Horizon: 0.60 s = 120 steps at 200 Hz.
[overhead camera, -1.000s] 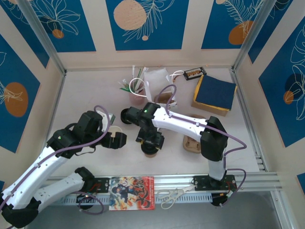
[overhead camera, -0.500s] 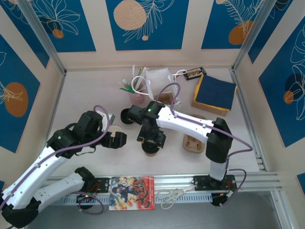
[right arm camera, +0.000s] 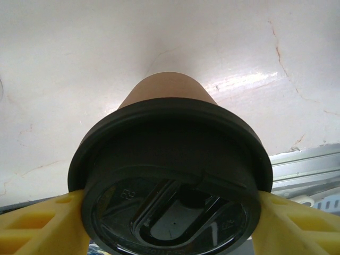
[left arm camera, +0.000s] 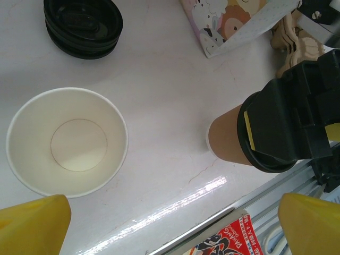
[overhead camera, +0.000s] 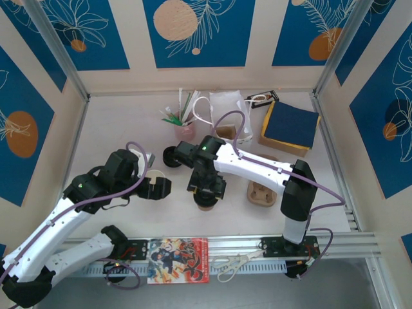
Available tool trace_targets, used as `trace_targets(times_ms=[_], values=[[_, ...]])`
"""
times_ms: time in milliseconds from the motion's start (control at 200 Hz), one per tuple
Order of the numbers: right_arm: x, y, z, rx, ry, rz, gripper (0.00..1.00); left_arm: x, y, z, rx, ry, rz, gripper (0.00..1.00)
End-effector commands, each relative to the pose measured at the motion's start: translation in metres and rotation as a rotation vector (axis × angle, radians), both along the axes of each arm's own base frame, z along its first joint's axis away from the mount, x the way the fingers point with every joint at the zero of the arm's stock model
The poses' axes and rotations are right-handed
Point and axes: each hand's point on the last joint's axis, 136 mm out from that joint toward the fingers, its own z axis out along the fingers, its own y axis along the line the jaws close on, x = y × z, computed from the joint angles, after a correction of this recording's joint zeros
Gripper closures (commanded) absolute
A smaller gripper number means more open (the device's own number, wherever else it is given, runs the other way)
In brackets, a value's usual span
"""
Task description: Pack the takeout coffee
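Note:
The takeout coffee [right arm camera: 166,89] is a kraft-brown cup under a black lid [right arm camera: 170,159], held just above the white table near the front rail. My right gripper [right arm camera: 170,223] comes down from above, its yellow fingers [right arm camera: 48,226] pressed against both sides of the lid rim. In the top view that gripper [overhead camera: 206,185] covers most of the cup [overhead camera: 206,205]. The left wrist view has the cup [left arm camera: 226,141] at right. My left gripper [left arm camera: 172,234] hangs open beside an open, empty paper cup [left arm camera: 68,141], holding nothing; in the top view it [overhead camera: 156,188] is left of the coffee.
A stack of black lids [overhead camera: 172,156] lies behind the two cups. A pink cup of straws [overhead camera: 185,129], a white bag [overhead camera: 225,106] and a box of blue napkins [overhead camera: 288,125] stand at the back. A cardboard carrier [overhead camera: 262,193] lies right of the coffee. A magazine [overhead camera: 178,259] and scissors [overhead camera: 232,262] rest on the front rail.
My right arm's elbow has drifted a little to the right and nearer. The gripper and the lidded cup have risen a little. The left arm has not moved.

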Motion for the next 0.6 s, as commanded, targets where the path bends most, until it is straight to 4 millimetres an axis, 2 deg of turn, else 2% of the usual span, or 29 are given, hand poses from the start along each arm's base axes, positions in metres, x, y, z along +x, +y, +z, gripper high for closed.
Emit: trace_targets(times_ms=[0, 325, 595], values=[[-0.002, 0.007, 0.011, 0.036, -0.001, 0.091, 0.29, 0.005, -0.001, 0.004, -0.017, -0.011, 0.020, 0.00], [0.002, 0.047, -0.015, 0.070, 0.047, 0.264, 0.29, 0.004, 0.002, 0.003, -0.005, -0.009, 0.028, 0.00], [0.005, 0.054, -0.029, 0.042, 0.072, 0.312, 0.29, 0.002, 0.006, 0.003, 0.002, -0.009, 0.037, 0.00]])
